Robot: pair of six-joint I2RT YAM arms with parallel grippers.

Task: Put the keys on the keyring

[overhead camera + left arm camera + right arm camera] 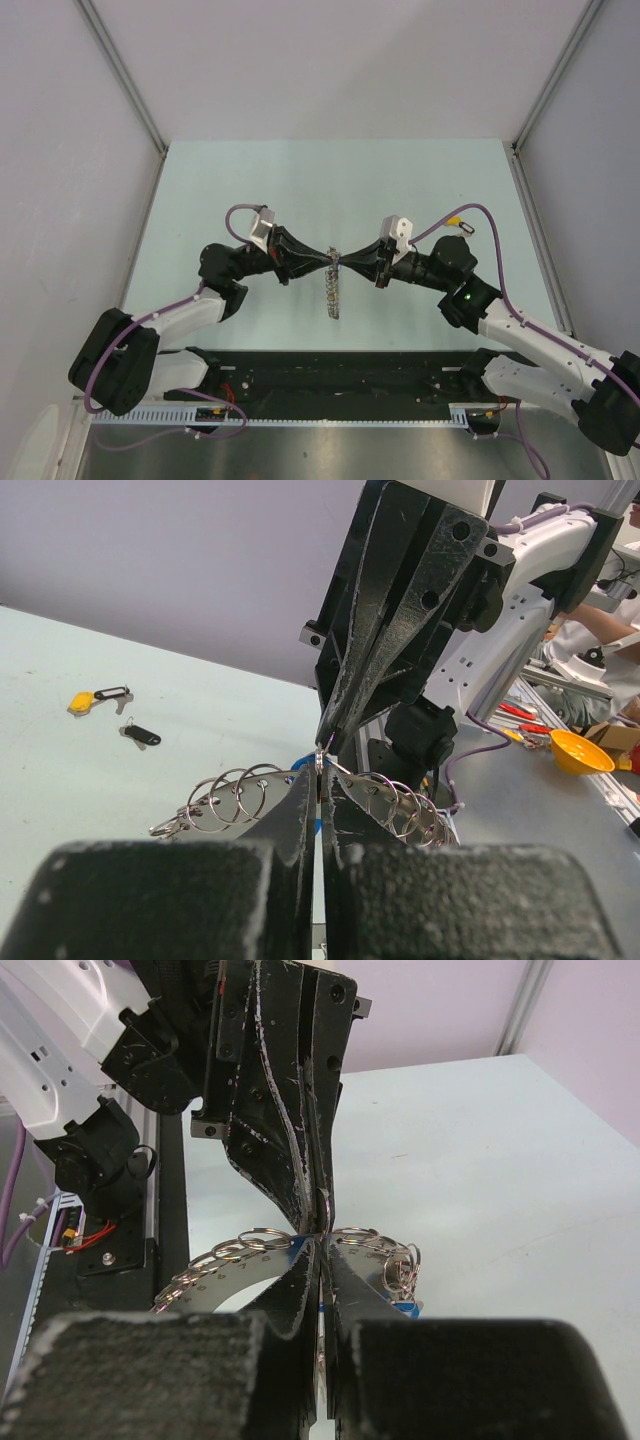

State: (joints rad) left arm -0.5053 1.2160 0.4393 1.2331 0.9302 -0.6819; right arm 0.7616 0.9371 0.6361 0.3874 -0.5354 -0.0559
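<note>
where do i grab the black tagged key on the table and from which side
I'd take the black-tagged key by its plastic tag, across the tag's narrow width, coming straight down from above. It lies flat on the table, the tag is its bulkiest part, and the yellow-tagged key sits clear of it.

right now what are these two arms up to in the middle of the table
The two arms meet tip to tip over the middle of the table. The left gripper and right gripper are both shut, pinching the keyring at the same spot and holding it between them. A yellow-tagged key and a black-tagged key lie loose on the table on the right arm's side, not yet on the ring.
</note>
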